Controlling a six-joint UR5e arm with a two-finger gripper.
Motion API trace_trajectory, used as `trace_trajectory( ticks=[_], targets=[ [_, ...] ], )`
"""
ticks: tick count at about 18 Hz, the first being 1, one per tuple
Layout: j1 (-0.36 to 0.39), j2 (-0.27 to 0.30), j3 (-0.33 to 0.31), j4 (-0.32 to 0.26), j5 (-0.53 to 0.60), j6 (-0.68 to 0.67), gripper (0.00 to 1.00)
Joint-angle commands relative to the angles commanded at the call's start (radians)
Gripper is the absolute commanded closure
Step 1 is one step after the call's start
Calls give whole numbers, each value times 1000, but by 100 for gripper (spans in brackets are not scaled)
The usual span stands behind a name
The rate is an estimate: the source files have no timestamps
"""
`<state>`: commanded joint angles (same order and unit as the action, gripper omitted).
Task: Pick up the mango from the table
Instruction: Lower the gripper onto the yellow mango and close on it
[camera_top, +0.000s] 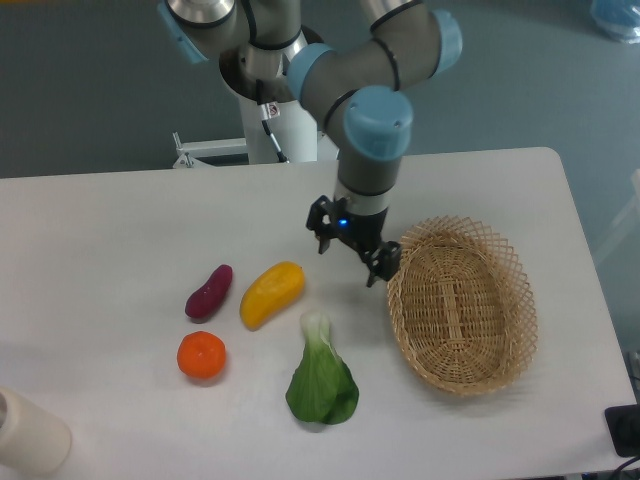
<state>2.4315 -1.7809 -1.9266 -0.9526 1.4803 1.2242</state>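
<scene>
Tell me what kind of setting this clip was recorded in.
Most likely a robotics lab set up for pick-and-place trials. The arm's pedestal stands behind a bare white table, and play-food props are laid out: a mango, an orange and a wicker basket.

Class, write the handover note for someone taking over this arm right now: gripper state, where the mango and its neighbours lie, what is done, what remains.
Gripper: open, empty, above the table, between mango and basket.
Mango: lying on the table, untouched, left of the gripper. Sweet potato to its left, orange below-left, bok choy below-right.
Done: nothing grasped.
Left: move over the mango, descend, close, lift.
</scene>
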Motion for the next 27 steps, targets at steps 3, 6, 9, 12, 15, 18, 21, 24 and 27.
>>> trace_trajectory(
  ticks=[3, 6, 9, 12, 15, 18, 21, 24, 27],
  targets=[
    [-37, -18, -37, 44, 2, -54, 0],
    [-87, -44, -92, 155, 12, -126, 0],
    [-121, -40, -107, 164, 51, -155, 0],
    [-124, -51, -106, 166, 54, -195, 0],
    [-126, -67, -91, 167, 54, -198, 0],
    [-149, -90, -86, 183, 70, -200, 0],
    [-161, -97, -92, 187, 80, -227, 0],
    [-161, -97, -87, 190, 84, -227, 4],
    [-161, -97, -86, 190, 86, -227, 25]
  ],
)
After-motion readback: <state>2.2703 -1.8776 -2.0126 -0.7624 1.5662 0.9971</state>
